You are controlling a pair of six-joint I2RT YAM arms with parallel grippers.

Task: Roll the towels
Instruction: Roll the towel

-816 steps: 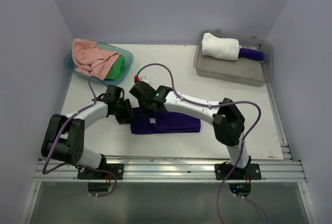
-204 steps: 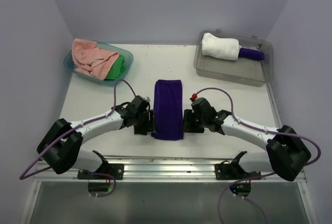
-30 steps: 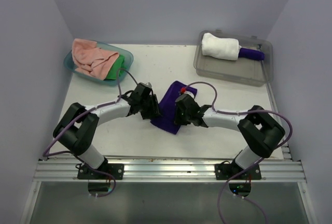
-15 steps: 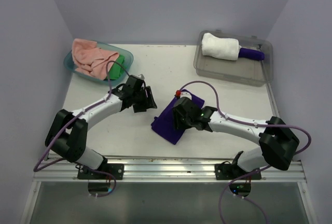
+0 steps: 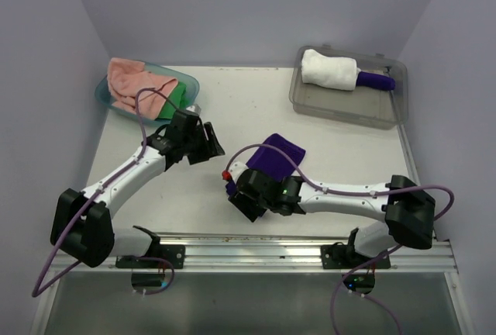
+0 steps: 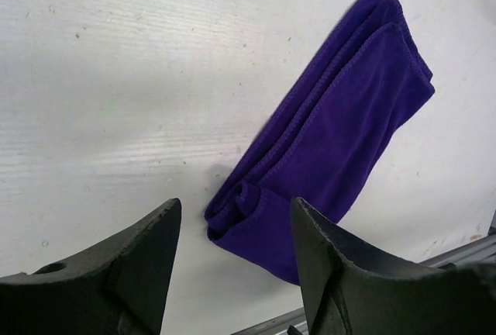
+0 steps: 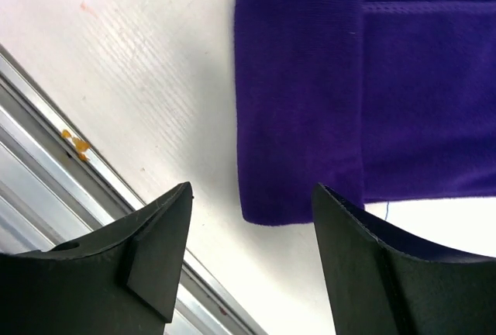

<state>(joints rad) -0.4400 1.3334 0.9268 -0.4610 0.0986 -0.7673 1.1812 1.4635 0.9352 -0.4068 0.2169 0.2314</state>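
Note:
A folded purple towel [image 5: 279, 154] lies slantwise on the table, its near end hidden under my right arm. In the left wrist view the purple towel [image 6: 341, 118] shows a small curl at its near end [image 6: 239, 202]. My left gripper [image 5: 211, 147] is open and empty, off to the towel's left; in its own view the left gripper [image 6: 236, 253] hovers above the table. My right gripper [image 5: 243, 198] is open and empty over the towel's near end, and the towel's edge [image 7: 302, 157] lies just beyond the right gripper [image 7: 252, 230].
A teal basket [image 5: 105, 94] at the back left holds a pink towel [image 5: 136, 83] and a green towel [image 5: 178, 98]. A clear bin [image 5: 341, 106] at the back right holds a white rolled towel [image 5: 329, 69] and a purple roll [image 5: 376, 81]. A metal rail [image 7: 46, 188] runs along the near edge.
Both grippers have opened, and the right one has let go of the purple towel. The left one has backed off to the upper left; the right has drawn back toward the towel's near end.

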